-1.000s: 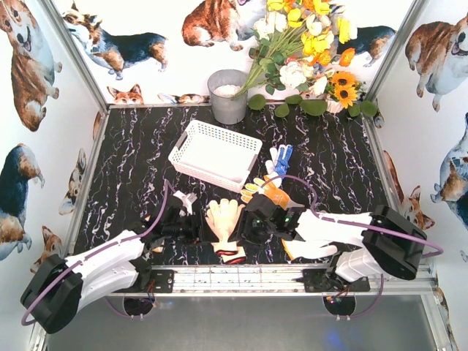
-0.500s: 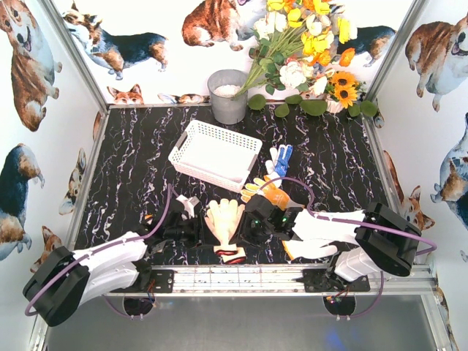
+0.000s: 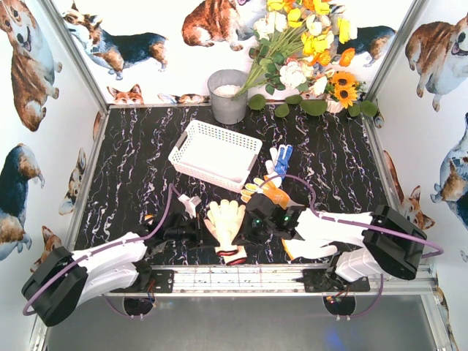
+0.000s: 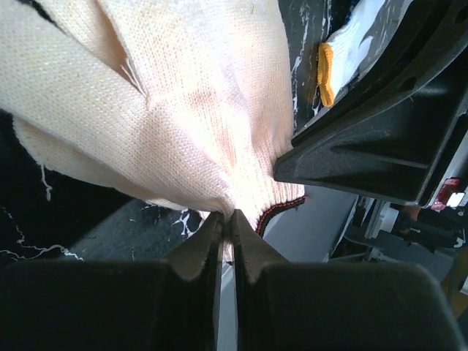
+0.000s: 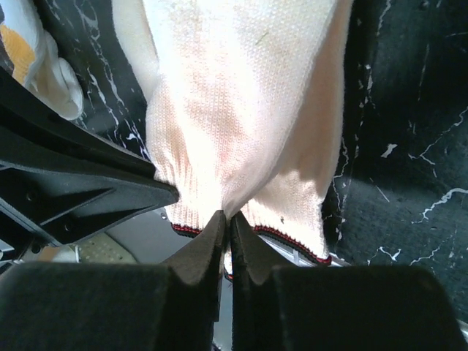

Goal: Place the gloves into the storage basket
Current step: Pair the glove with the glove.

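Both jaws clamp cream glove [image 3: 223, 219], outside storage basket [image 3: 219, 153].

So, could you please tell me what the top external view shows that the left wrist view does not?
Only the top external view shows the storage basket, the grey bucket and the flowers. Only the left wrist view shows the left gripper pinched shut on the red-edged cuff of the cream glove. Both show that glove and the black marbled table.
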You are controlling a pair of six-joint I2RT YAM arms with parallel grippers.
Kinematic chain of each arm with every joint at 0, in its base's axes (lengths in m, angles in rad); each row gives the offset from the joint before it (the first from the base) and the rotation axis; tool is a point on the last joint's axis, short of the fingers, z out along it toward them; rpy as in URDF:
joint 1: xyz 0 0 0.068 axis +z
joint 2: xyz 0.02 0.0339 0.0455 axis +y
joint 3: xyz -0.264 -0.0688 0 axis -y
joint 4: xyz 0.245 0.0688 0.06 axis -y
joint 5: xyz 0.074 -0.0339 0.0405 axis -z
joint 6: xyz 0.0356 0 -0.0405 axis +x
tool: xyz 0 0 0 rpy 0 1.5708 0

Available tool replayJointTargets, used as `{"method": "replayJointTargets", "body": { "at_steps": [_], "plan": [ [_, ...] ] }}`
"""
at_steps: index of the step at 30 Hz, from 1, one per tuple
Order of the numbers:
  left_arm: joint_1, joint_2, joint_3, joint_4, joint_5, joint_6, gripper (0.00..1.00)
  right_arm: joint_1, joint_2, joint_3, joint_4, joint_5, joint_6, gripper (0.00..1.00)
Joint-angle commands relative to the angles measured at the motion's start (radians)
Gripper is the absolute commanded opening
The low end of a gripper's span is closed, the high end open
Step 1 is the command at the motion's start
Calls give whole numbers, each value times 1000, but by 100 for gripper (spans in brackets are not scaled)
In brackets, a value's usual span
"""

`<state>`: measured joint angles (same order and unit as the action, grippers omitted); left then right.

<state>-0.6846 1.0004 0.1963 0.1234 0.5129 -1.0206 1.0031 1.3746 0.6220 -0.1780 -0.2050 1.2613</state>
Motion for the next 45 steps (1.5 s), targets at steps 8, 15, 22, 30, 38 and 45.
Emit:
{"method": "replayJointTargets", "body": {
  "at_steps": [8, 15, 22, 30, 38, 45],
  "plan": [
    [-20, -55, 107, -239, 7, 117, 38, -7, -86, 44, -81, -42, -139, 0],
    [-18, -126, 163, -375, -240, 145, 53, -16, -66, 33, -109, -65, -203, 0],
    [-17, -82, 148, -307, -294, 110, 47, -18, -24, 36, -96, -83, -224, 0],
    [-6, 17, 150, -245, -255, 129, 39, -17, -12, 24, -72, -86, -223, 0],
    [5, 75, 154, -245, -240, 133, 36, -17, -14, 22, -74, -85, -222, 0],
    [19, 120, 155, -239, -225, 146, 35, -17, -19, 22, -89, -85, -230, 0]
  ]
}}
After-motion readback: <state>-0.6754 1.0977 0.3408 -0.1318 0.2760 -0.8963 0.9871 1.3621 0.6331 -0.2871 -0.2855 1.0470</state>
